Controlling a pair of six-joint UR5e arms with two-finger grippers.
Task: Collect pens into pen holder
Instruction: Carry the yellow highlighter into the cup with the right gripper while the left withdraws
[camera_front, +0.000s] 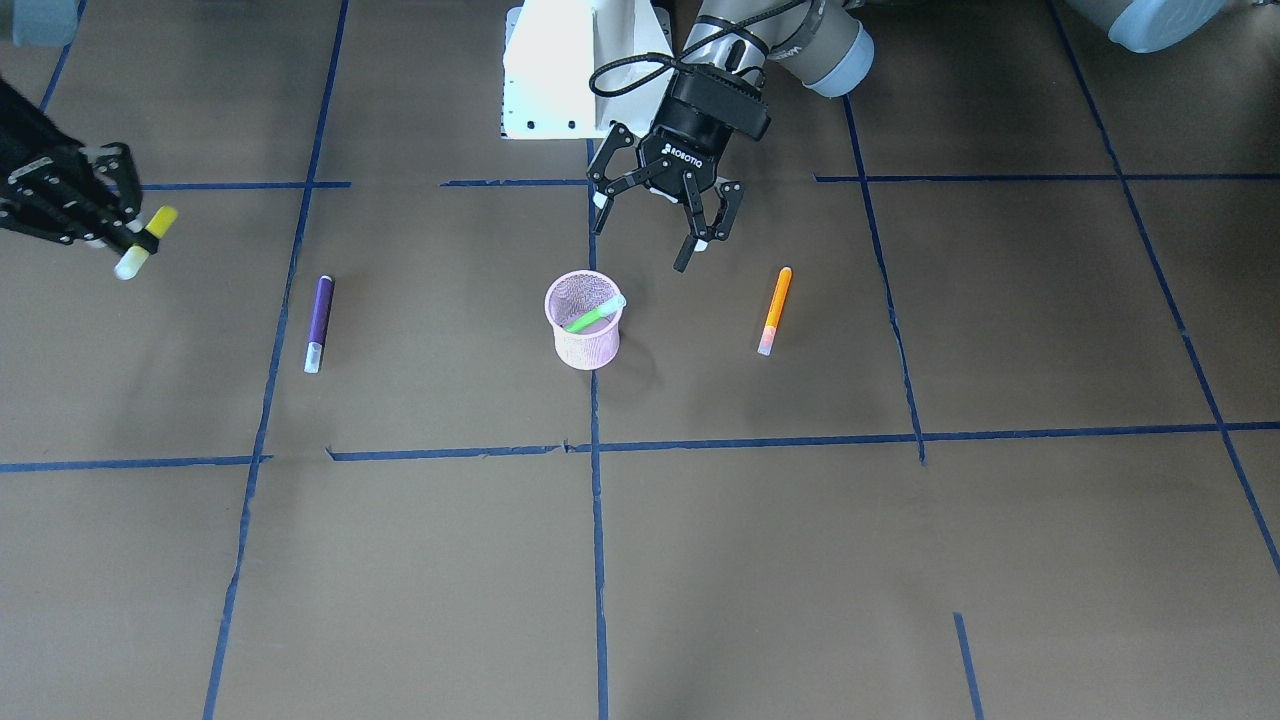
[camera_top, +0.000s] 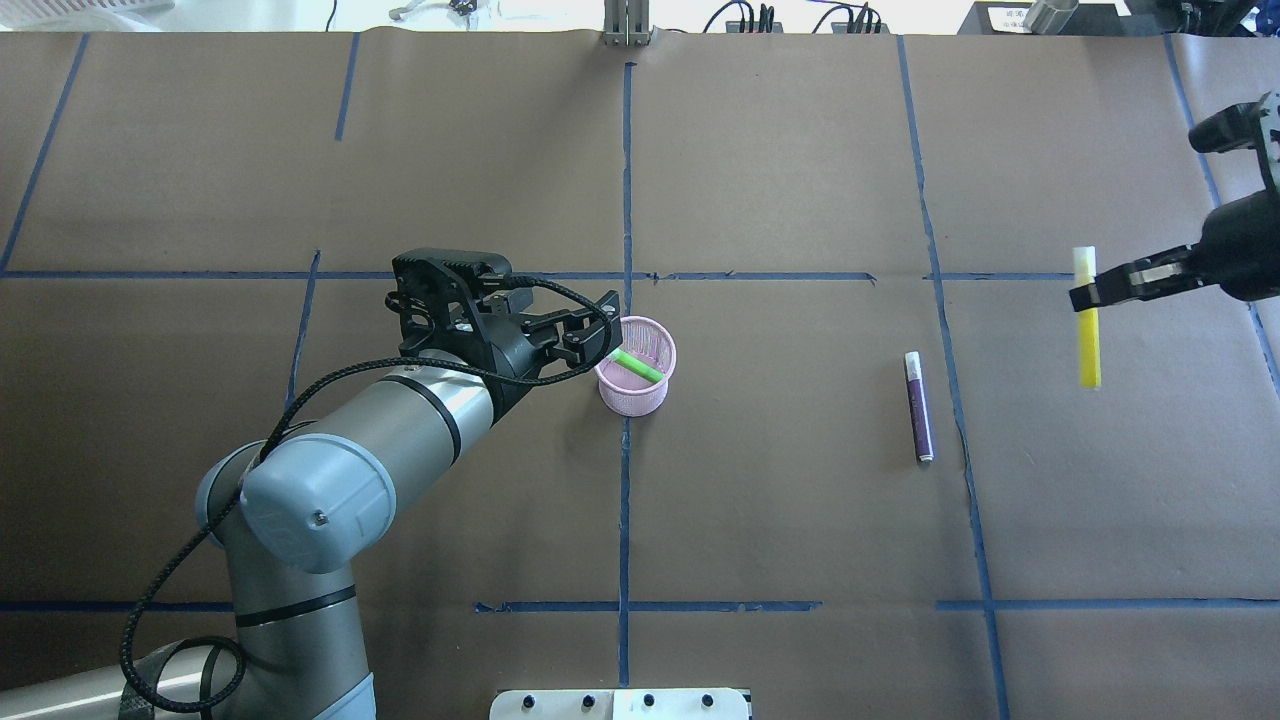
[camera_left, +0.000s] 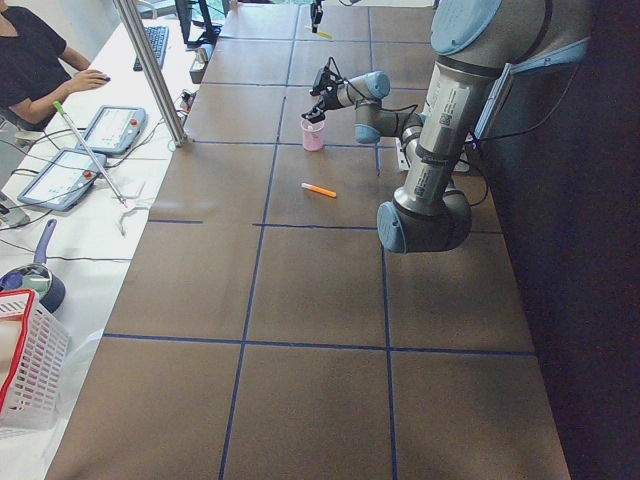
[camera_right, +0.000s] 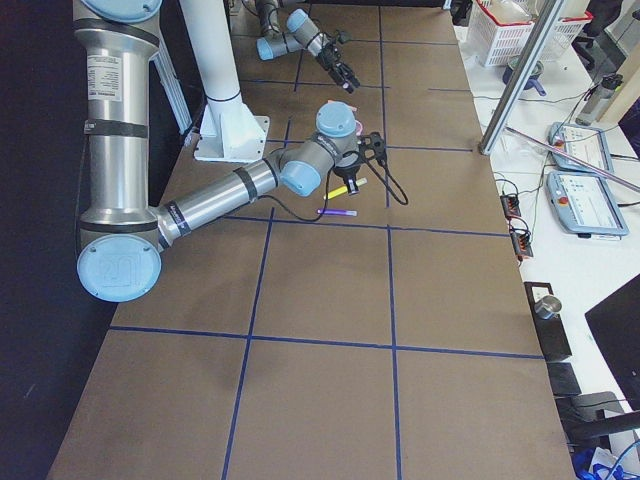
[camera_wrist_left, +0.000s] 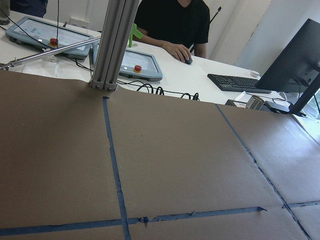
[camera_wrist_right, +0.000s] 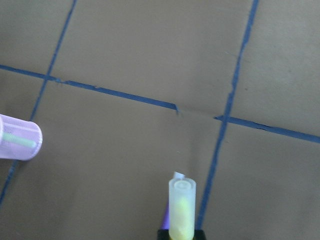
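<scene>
The pink mesh pen holder (camera_front: 584, 335) stands upright at the table's middle and shows in the overhead view (camera_top: 632, 395) too. A bright green pen (camera_front: 594, 314) leans inside it. My left gripper (camera_front: 650, 222) is open and empty, hovering just beside and above the holder's rim on the robot's side. A purple pen (camera_front: 319, 322) and an orange pen (camera_front: 775, 310) lie flat on either side of the holder. The left arm hides the orange pen in the overhead view. My right gripper (camera_front: 138, 238) is shut on a yellow-green pen (camera_top: 1087, 330), held above the table far from the holder.
The white robot base (camera_front: 560, 70) stands behind the holder. Blue tape lines cross the brown table. Beyond the far edge stand an aluminium post (camera_wrist_left: 112, 45), teach pendants and a seated operator (camera_left: 35, 60). A red and white basket (camera_left: 25, 360) sits off the table's left end.
</scene>
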